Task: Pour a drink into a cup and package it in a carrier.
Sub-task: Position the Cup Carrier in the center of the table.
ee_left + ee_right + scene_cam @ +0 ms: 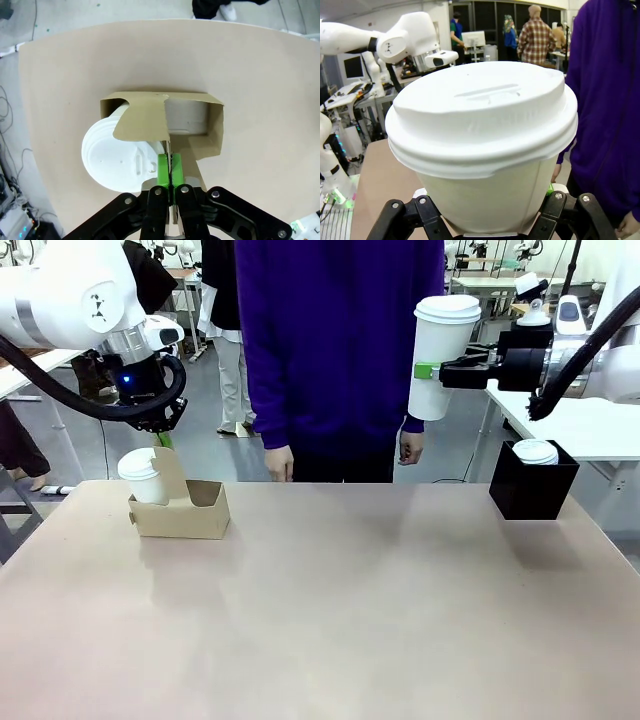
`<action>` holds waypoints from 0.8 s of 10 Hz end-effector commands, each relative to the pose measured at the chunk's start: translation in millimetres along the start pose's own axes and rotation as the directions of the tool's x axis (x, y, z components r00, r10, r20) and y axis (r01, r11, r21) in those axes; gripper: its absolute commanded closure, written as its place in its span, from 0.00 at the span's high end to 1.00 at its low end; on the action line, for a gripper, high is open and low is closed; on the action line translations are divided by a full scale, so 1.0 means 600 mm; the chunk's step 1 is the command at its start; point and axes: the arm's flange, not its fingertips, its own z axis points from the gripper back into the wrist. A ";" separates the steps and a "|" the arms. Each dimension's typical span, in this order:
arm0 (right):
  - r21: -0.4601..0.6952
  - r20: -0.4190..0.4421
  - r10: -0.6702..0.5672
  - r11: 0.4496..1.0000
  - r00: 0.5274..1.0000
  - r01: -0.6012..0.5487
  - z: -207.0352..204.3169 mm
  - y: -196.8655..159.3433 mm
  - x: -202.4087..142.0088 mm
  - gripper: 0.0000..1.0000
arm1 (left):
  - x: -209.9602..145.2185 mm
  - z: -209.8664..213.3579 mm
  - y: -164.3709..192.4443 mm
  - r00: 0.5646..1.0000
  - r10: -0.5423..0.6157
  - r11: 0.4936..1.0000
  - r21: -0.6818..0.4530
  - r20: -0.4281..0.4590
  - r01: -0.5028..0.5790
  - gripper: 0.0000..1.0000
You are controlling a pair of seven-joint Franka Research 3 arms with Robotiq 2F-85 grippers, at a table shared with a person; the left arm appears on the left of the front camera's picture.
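Note:
The brown cardboard carrier [190,512] stands at the table's far left, and one white lidded cup [140,474] sits in its left well. My left gripper [163,442] points straight down and is shut on the carrier's upright centre handle [169,150], green pads [164,172] pressed together. The well [186,116] beside that cup [117,157] is empty. High over the table's right side, my right gripper [432,370] is shut sideways on a second tall white lidded cup [441,355], whose lid [480,107] looms large in the right wrist view. The drink is out of view.
A person in a purple top [340,340] stands at the far edge, hands [280,462] hanging down. A black square box [533,485] at the far right holds another lidded cup [535,451]. The tan table [330,620] is bare across its middle and front.

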 end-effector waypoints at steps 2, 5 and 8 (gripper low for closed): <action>0.007 0.009 0.018 1.000 1.000 -0.018 -0.001 0.001 0.005 0.81 | -0.051 0.084 -0.052 0.992 0.127 0.992 0.017 -0.003 -0.127 0.01; 0.007 0.009 0.018 1.000 1.000 -0.018 -0.001 0.001 0.005 0.81 | -0.127 0.144 -0.168 0.989 0.148 0.989 0.026 0.011 -0.149 0.01; 0.007 0.009 0.018 1.000 1.000 -0.018 -0.001 0.001 0.005 0.81 | -0.215 0.136 -0.309 0.990 0.136 0.991 0.012 -0.028 -0.136 0.01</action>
